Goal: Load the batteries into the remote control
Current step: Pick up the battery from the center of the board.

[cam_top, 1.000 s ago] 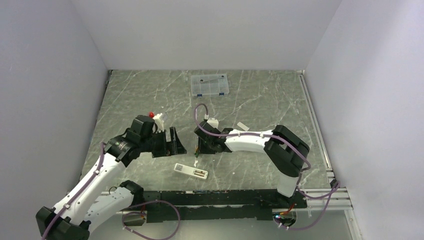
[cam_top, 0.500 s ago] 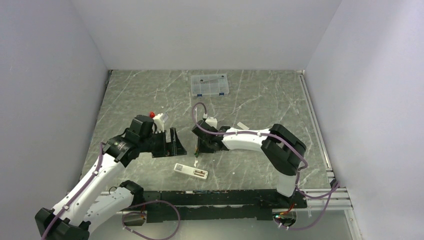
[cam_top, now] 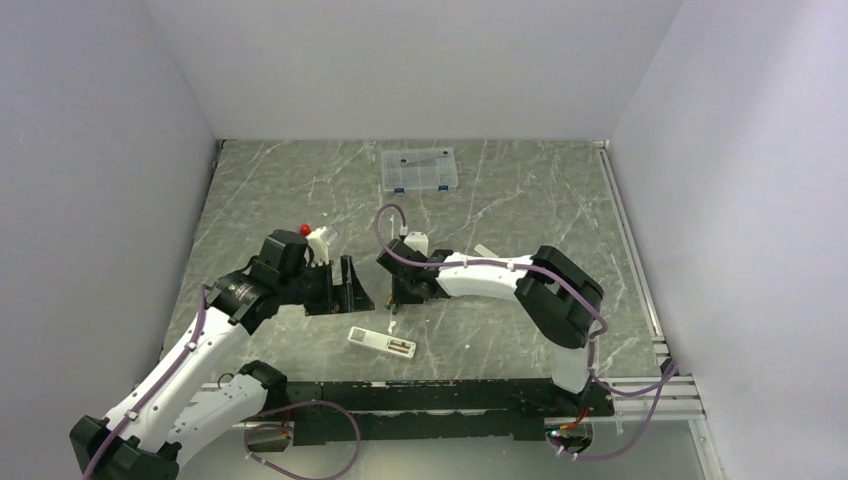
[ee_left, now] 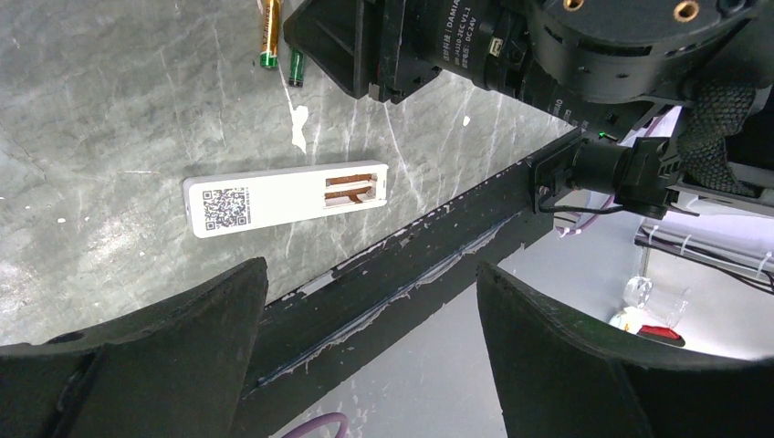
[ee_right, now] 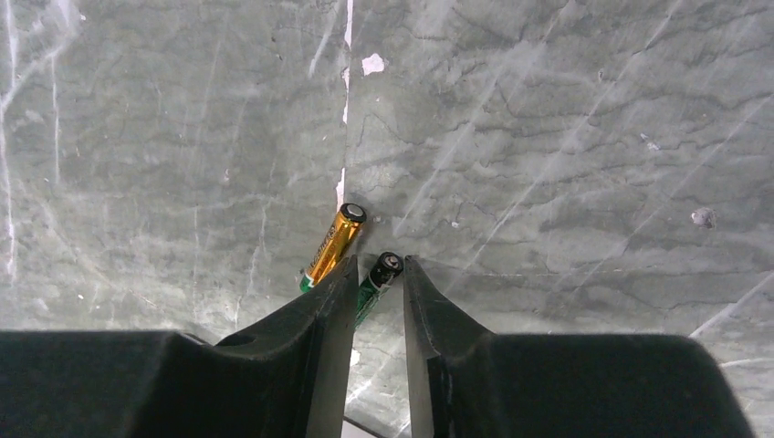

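Grey-green marble pattern covers the table (cam_top: 520, 200), and over it my right arm has shifted a little to the left since one second ago. Its elbow and wrist are now closer to the left arm. The left arm, the remote (ee_left: 285, 196) and the clear box (cam_top: 419, 169) have not moved.

The right gripper (ee_right: 380, 265) points down at the table with a narrow gap between its jaws. The dark battery (ee_right: 377, 283) lies in this gap, on the surface. The gap looks slightly wider than the battery, so I do not see a firm grip. The gold battery (ee_right: 333, 245) lies just beside it, outside the finger, almost parallel.

The left gripper (ee_left: 371, 269) hangs with its jaws spread wide and holds nothing.

Plain pale walls close the table on three sides, and a black rail (cam_top: 440, 395) with worn paint runs along the near edge. The box stands at the far side, well apart from everything.

The remote is a slim white bar, near the rail, lying flat with its back up. I see a printed square code and the open recess with copper contacts. A small white cover (cam_top: 485, 251) lies beside the right arm.
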Action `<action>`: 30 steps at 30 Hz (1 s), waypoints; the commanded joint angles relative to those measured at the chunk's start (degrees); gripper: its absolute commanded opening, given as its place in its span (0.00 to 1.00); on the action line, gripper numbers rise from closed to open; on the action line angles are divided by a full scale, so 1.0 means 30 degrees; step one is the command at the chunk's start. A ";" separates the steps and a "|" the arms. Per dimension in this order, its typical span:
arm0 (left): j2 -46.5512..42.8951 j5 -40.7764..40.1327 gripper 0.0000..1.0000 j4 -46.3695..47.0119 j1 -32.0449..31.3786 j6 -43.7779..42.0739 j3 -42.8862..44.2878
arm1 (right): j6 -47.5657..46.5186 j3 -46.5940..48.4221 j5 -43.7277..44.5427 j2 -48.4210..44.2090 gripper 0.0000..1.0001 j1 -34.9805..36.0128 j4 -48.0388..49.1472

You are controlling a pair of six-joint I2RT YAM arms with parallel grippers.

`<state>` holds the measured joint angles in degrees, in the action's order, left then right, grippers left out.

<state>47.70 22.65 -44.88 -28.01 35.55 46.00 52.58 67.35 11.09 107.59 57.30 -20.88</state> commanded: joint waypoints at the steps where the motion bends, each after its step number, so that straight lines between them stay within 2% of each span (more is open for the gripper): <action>1: -0.0278 0.0400 0.90 0.0546 -0.0097 -0.0377 0.0048 | -0.0479 -0.0012 0.0638 0.0438 0.27 0.0278 -0.1349; 14: -0.0169 0.0369 0.90 0.0550 -0.0097 -0.0346 0.0018 | -0.2627 0.0576 0.0610 0.1380 0.24 0.0756 -0.2743; 21: -0.0139 0.0304 0.90 0.0519 -0.0097 -0.0307 0.0018 | -0.4380 0.0096 0.0100 0.1267 0.25 0.0850 -0.2564; 30: -0.0060 0.0066 0.90 0.0402 -0.0096 -0.0227 0.0048 | -0.5172 -0.0222 -0.0219 0.1026 0.26 0.0881 -0.3010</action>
<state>47.72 22.65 -44.86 -28.01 35.55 45.98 39.31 69.54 12.08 108.95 59.46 -23.31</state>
